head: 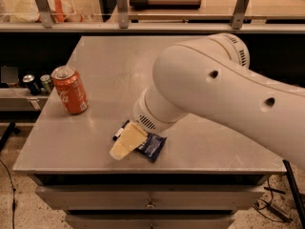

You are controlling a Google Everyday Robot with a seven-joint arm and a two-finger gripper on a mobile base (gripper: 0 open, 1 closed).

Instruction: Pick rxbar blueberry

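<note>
The rxbar blueberry point(153, 147) is a small flat bar in a dark navy shiny wrapper. It lies on the grey table point(105, 75) near the front edge, partly covered by my gripper. My gripper point(123, 144), with a cream-coloured tip, is just above the table surface, over the bar. My big white arm point(214, 94) reaches in from the right and hides the table behind the bar.
A red soda can point(70, 89) stands upright on the left part of the table, well apart from the bar. Two small cans point(39, 83) stand on a lower shelf at far left. A railing and counter point(157, 25) run behind the table. Drawers point(147, 199) sit below the front edge.
</note>
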